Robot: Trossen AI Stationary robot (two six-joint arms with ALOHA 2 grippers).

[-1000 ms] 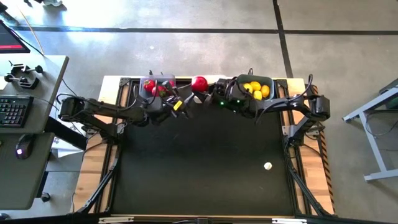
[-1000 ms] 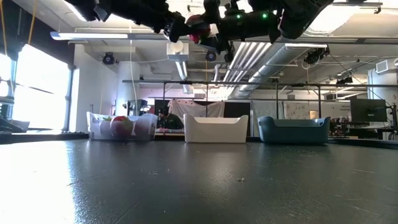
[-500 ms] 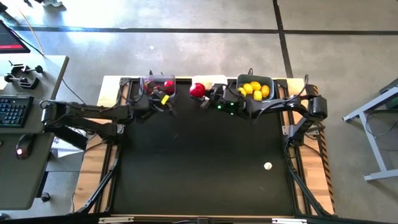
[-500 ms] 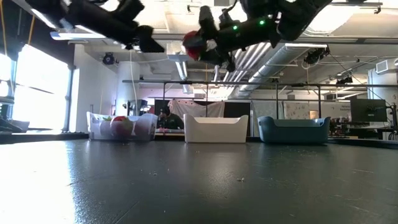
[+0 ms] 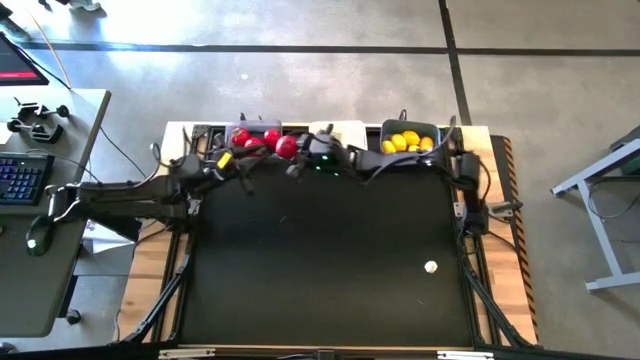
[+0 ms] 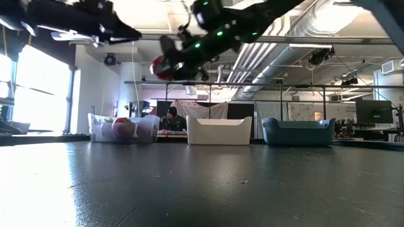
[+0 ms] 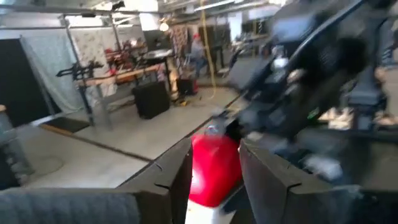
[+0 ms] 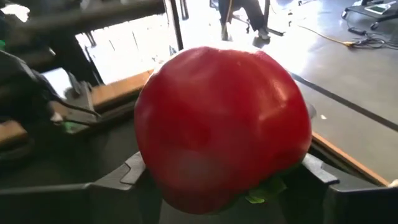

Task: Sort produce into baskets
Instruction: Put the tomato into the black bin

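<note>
My right gripper (image 5: 296,153) is shut on a red tomato (image 5: 287,148) with a green top. It holds it high over the table's far edge, beside the grey basket (image 5: 243,127), which holds several tomatoes. The tomato also shows in the low view (image 6: 162,66). My left gripper (image 5: 226,160) is open and empty in the air, left of the tomato and in front of the grey basket. The white basket (image 6: 219,130) is mostly hidden under my right arm in the high view. The teal basket (image 5: 436,128) holds several lemons. One garlic bulb (image 5: 430,267) lies on the mat at the near right. My right gripper pinches the tomato's two opposite sides (image 8: 149,155) between its two fingers (image 8: 317,174). The fingers come roughly level from the table's right. The tomato is lifted clear of the table and baskets, with its green top (image 8: 264,193) low between the fingers.
The three baskets stand in a row along the table's far edge. The black mat (image 5: 330,260) in front of them is bare except for the garlic. A desk with a keyboard (image 5: 20,180) stands left of the table. A person shows far behind the baskets (image 6: 170,116).
My right gripper has carried the tomato along the far edge toward the table's left, from over the white basket to beside the grey one, and somewhat lower. My left gripper has drawn back toward the table's left, away from the tomato.
</note>
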